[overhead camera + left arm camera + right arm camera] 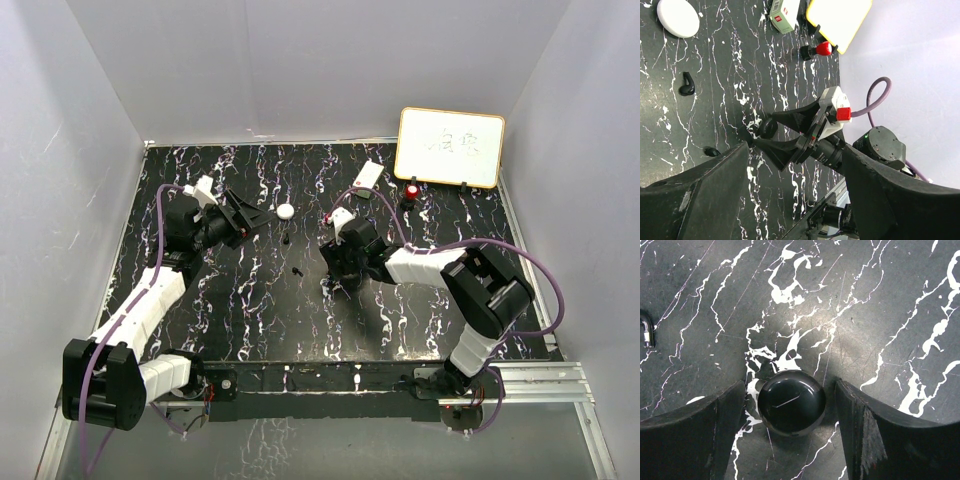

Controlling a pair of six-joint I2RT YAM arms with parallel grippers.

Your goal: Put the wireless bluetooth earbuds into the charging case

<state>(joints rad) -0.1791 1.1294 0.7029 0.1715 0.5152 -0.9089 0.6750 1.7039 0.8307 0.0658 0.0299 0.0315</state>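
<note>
Right gripper [790,385] straddles the black case [791,402], fingers apart on either side, apparently not touching it. Left gripper [796,149] is spread wide and empty, well left of the case. One black earbud [298,271] lies on the table just left of the case. A second earbud [285,238] lies left and farther back, toward the white case [285,211].

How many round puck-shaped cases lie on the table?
2. The white round case lies beyond the left hand; the glossy black round case sits between the fingers of the right hand.
</note>
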